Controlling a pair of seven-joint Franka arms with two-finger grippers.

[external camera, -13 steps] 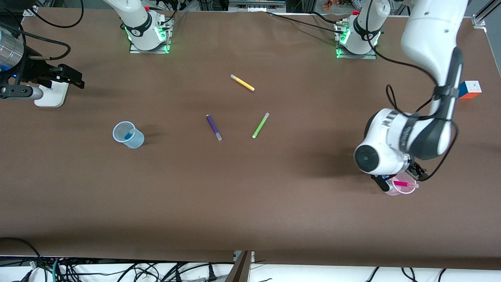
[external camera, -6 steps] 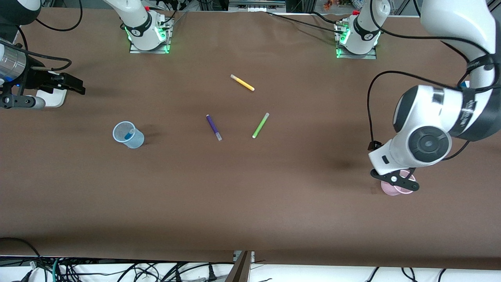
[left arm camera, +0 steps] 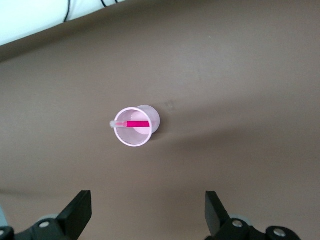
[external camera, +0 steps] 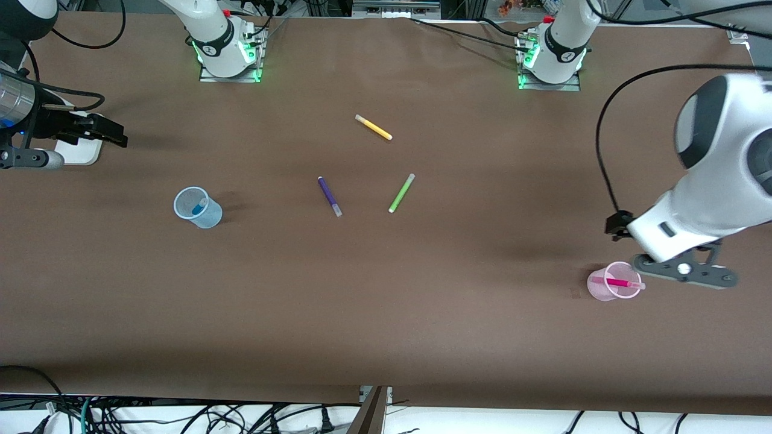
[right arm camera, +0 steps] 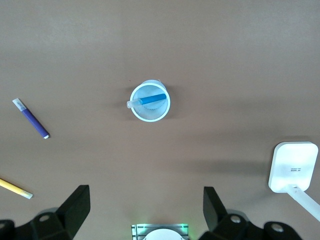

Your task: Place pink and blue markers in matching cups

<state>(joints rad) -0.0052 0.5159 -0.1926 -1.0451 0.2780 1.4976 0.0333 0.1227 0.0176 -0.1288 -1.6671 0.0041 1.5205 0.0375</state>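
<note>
Toward the left arm's end of the table, the pink cup [external camera: 613,281] stands upright with the pink marker [external camera: 616,281] in it. The marker leans across the cup's mouth, long axis roughly parallel to the table's long edges, pale end poking over the rim toward that short edge. Up above, the left gripper [left arm camera: 148,216] hangs in the air with its fingers spread wide and nothing between them.

Near the right arm's end, the blue cup [external camera: 197,207] holds the blue marker [external camera: 198,207], tilted against the rim with its greyish end up. High over that end, the right gripper [right arm camera: 145,214] is wide open too, holding nothing, waiting.

Mid-table lie a purple pen [external camera: 329,196], a green pen [external camera: 401,193] and a yellow pen [external camera: 373,127], well apart from both cups.
</note>
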